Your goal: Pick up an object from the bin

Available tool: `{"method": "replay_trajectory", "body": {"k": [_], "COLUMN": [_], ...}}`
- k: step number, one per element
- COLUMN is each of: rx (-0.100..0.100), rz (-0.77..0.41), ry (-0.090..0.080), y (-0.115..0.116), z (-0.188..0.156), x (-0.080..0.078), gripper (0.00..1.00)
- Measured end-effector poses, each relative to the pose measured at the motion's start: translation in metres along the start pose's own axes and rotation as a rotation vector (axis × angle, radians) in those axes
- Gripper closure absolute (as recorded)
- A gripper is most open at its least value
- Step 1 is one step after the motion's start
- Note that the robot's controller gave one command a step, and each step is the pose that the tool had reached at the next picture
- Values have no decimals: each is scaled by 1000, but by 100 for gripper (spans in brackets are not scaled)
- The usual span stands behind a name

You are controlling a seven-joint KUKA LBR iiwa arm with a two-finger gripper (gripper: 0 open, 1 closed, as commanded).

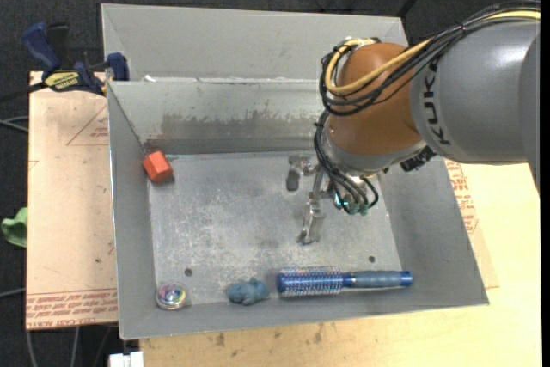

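Note:
My gripper point(300, 209) hangs over the bare middle of the bin floor, right of centre. Its two metal fingers stand apart, open, and nothing is between them. A blue hairbrush point(344, 280) lies flat along the front wall, just below the gripper, bristle head to the left and handle to the right. Left of the brush head rests a small blue crumpled lump point(247, 292).
An orange-red block point(157, 167) sits against the left wall near the back. A small round shiny object point(171, 296) lies in the front left corner. The arm with its orange cover and cables reaches in from the right, above the bin's right side.

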State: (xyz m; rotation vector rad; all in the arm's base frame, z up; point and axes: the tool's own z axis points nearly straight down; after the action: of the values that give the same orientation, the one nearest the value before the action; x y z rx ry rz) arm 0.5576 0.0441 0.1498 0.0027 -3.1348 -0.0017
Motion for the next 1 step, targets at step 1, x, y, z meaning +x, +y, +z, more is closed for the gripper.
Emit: {"method": "replay_trajectory", "body": {"k": [1], "rx": [0], "rz": [-189], "ry": [-15], "y": [-27], "z": [67], "x": [66], "gripper": [0]}}
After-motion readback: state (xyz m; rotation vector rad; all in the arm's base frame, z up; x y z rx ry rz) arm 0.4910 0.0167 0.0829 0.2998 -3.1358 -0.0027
